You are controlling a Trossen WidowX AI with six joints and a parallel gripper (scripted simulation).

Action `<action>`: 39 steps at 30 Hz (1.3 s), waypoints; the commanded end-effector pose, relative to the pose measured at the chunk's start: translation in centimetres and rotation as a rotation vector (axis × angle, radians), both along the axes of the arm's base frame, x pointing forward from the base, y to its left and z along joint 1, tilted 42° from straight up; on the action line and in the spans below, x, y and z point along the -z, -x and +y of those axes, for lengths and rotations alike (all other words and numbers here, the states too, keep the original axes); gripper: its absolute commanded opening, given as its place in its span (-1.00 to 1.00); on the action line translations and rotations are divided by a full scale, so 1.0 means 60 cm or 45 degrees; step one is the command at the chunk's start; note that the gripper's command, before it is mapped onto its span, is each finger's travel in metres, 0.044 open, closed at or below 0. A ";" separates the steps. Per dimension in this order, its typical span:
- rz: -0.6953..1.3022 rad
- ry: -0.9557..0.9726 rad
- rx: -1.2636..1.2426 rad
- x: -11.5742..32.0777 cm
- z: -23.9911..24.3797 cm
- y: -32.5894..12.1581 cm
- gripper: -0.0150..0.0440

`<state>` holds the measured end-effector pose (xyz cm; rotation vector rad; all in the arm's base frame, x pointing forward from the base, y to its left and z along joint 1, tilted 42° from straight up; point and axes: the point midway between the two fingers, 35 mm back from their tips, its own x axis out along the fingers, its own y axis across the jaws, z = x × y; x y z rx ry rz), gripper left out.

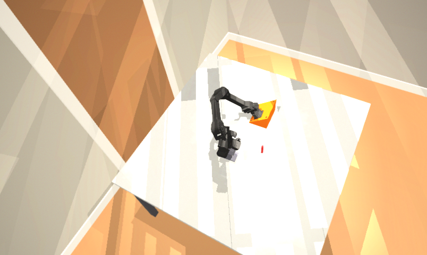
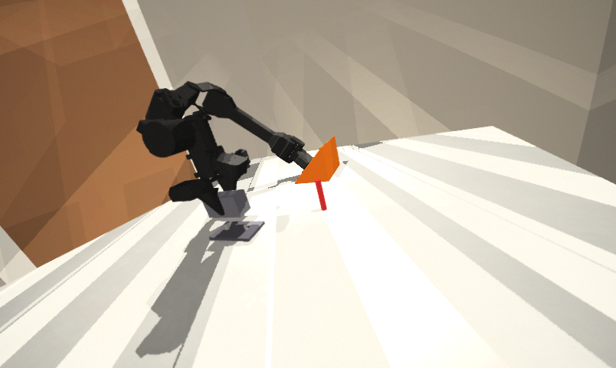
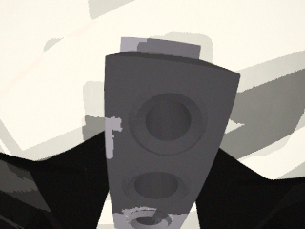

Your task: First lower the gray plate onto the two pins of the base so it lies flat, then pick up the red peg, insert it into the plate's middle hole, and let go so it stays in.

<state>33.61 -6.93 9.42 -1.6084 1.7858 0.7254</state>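
Exterior view: the gripper (image 2: 217, 202) (image 3: 155, 134) is clamping the gray plate (image 2: 229, 203) (image 3: 143, 167) (image 1: 233, 154) between its fingers — the plate is hovering above the base (image 2: 216, 237) (image 3: 128, 44), whose two pins are pointing upward. The red peg (image 2: 320, 195) (image 1: 262, 149) is standing on the table (image 1: 272, 195) (image 2: 329, 291), apart from both — near the orange block (image 2: 322, 166) (image 1: 266, 114).

Top view: from high above, facing down on the whole arm (image 1: 215, 110) (image 2: 252, 123), the peg (image 1: 262, 149) (image 2: 320, 195) and most of the bench (image 1: 272, 189) (image 2: 311, 291), whose edges appear skewed. Exterior view: from lower and nearer, looking obliquely across the bench toward the walls, sharing arm and peg with the top view. Wrist view: from close behind the hand (image 2: 222, 214) (image 3: 154, 191), facing the plate (image 2: 229, 203) (image 3: 167, 76), which the exterior view shares.
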 end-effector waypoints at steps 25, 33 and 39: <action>0.005 0.007 -0.007 0.013 -0.017 0.003 -0.49; 0.005 0.007 -0.007 0.022 -0.024 0.003 -0.49; 0.005 0.007 -0.007 0.033 -0.034 0.004 -0.49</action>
